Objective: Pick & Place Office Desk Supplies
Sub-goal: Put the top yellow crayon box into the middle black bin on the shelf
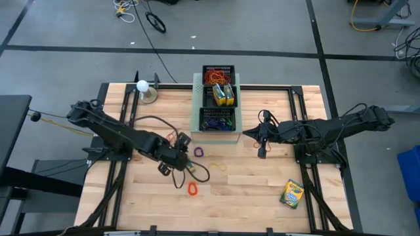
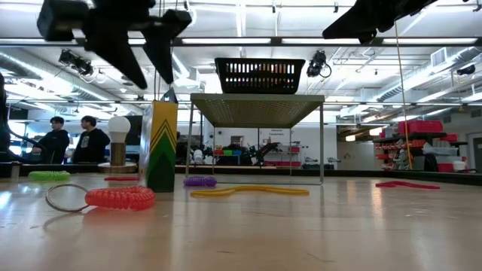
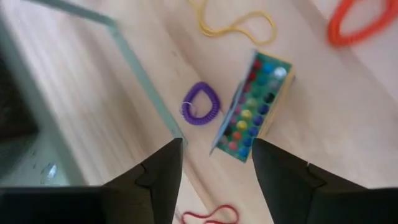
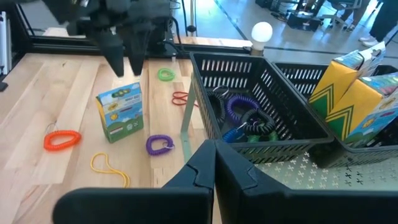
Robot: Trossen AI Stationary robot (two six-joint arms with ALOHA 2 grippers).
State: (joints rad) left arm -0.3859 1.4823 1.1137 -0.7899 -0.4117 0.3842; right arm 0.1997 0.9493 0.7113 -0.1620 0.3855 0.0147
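Crayon box (image 4: 119,112) stands upright, yellow-green, below left fingers (image 3: 158,180) half open, empty.

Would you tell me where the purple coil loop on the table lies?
High view: the purple coil loop lies left of centre, beside the upright crayon box, near the green box's corner.

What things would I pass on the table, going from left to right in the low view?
green coil → red coil → standing crayon box → purple coil → yellow rubber band → red rubber band
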